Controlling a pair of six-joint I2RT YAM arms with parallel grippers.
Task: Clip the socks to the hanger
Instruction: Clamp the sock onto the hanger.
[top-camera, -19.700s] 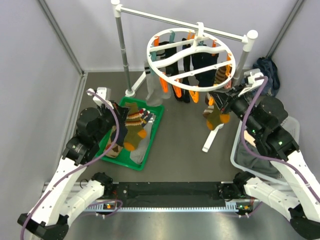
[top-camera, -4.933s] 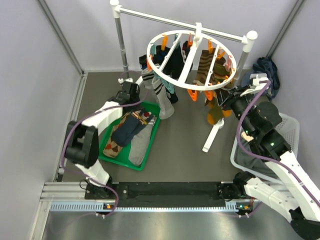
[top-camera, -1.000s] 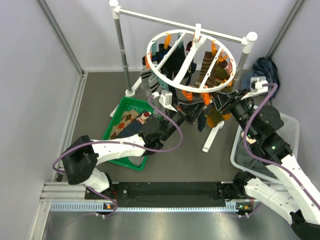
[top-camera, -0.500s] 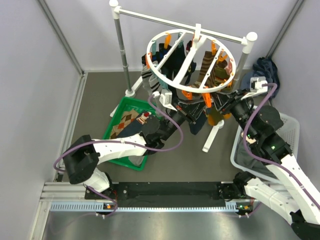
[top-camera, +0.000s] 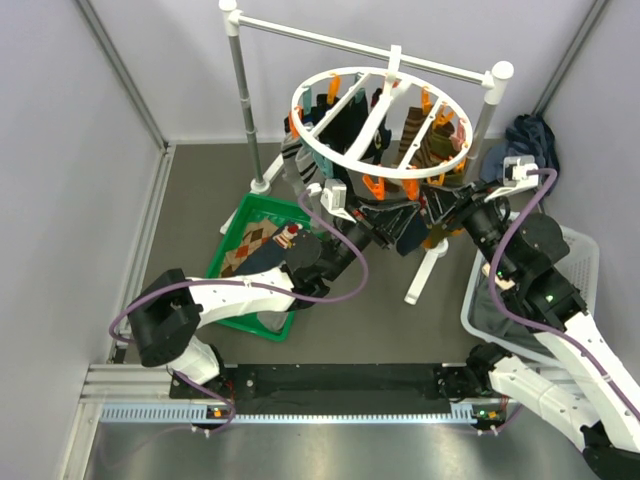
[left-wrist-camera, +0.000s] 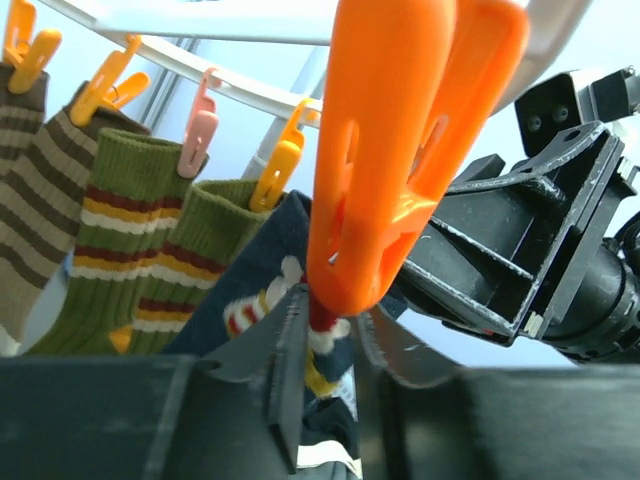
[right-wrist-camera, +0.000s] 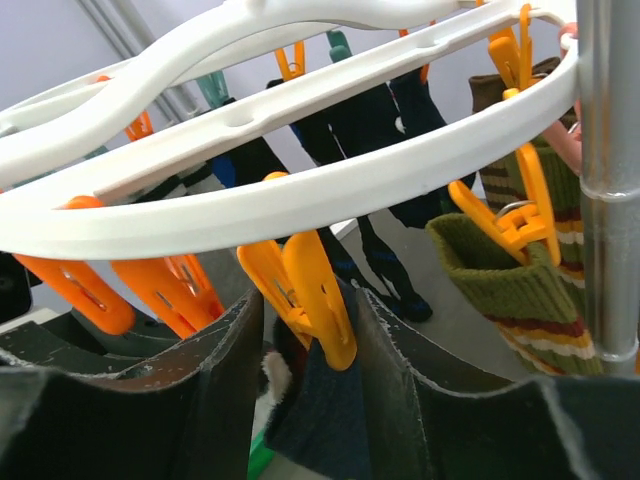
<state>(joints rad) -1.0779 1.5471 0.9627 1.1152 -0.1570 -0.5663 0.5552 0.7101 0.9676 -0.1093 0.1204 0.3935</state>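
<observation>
The white ring hanger (right-wrist-camera: 350, 185) hangs from the rail, most of its clips already carrying socks. Under its near rim a navy sock (left-wrist-camera: 250, 290) sags between both arms, soft, light and floppy (it will fold wherever it is unsupported), so the cuff edge looks the best place to hold it. The right gripper (right-wrist-camera: 308, 312) stands open around a yellow-orange clip (right-wrist-camera: 310, 290). The left gripper (left-wrist-camera: 325, 335) is parted narrowly around the orange clip (left-wrist-camera: 390, 150) tip, gripping nothing firmly.
</observation>
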